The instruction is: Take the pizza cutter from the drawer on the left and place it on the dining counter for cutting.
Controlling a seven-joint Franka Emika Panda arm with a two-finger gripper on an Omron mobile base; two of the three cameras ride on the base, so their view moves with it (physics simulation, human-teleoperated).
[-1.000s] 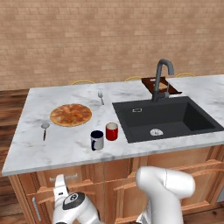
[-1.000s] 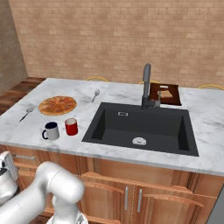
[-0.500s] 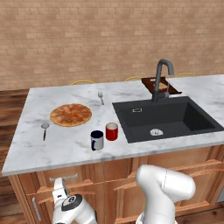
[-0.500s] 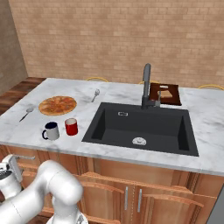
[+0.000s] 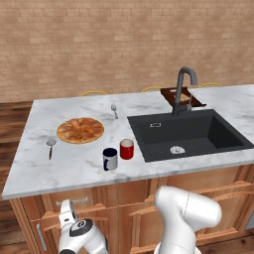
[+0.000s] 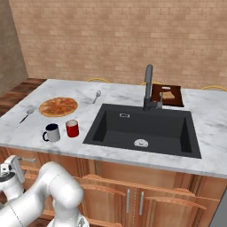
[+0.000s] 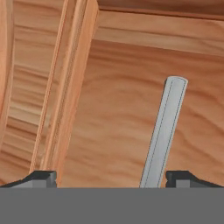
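Open hand point(image 7: 109, 179) faces the drawer point(image 7: 131, 109), its silver bar handle point(image 7: 164, 131) between the fingertips.

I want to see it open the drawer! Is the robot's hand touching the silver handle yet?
Cannot tell. In the hand view the handle runs down between the fingertips, close to the right one, but the meeting point is cut off.

White rounded arm point(image 5: 186, 213), dark joints
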